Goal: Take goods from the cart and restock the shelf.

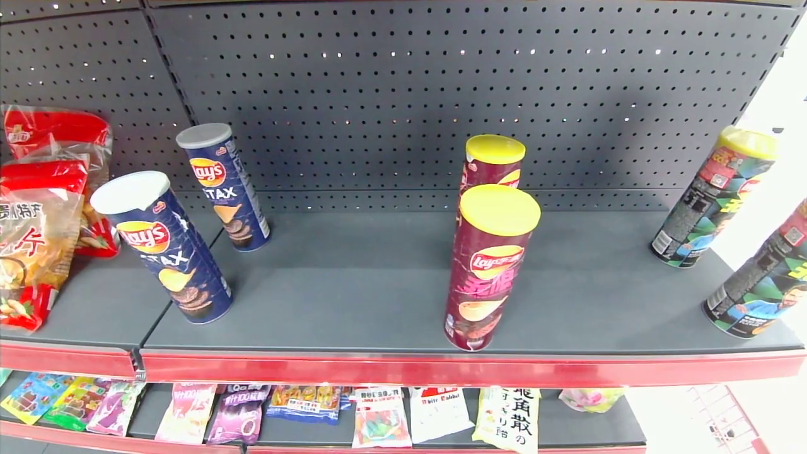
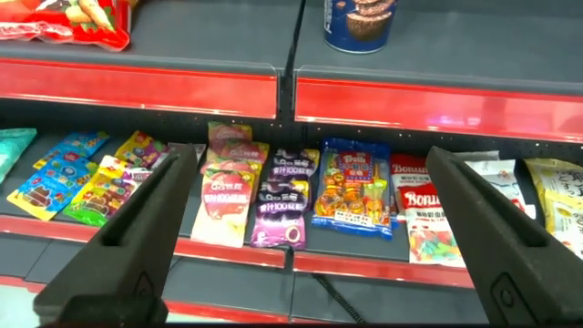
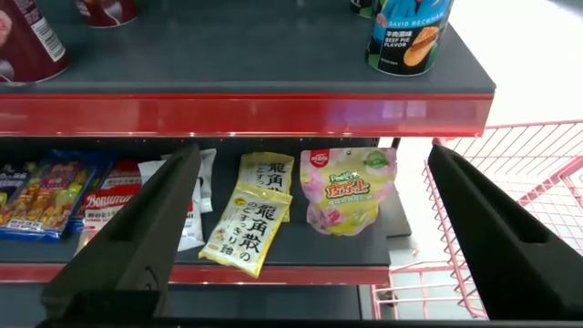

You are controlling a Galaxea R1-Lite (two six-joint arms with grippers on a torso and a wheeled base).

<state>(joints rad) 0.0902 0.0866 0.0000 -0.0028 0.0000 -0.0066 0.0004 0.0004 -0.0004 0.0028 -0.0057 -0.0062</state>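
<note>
Cart (image 1: 731, 419) is sitting lower right in the head view, nearer the open right gripper (image 3: 311, 150) than the open left gripper (image 2: 311, 153).

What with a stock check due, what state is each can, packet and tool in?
Front blue can: standing, lidded.
Back blue can: standing, lidded.
Front maroon can: standing, lidded.
Back maroon can: standing, lidded.
Back black can: standing, lidded.
Front black can: standing, top out of frame.
Red bags: piled.
Packets: lying flat.
Left tool: open, empty.
Right tool: open, empty.
</note>
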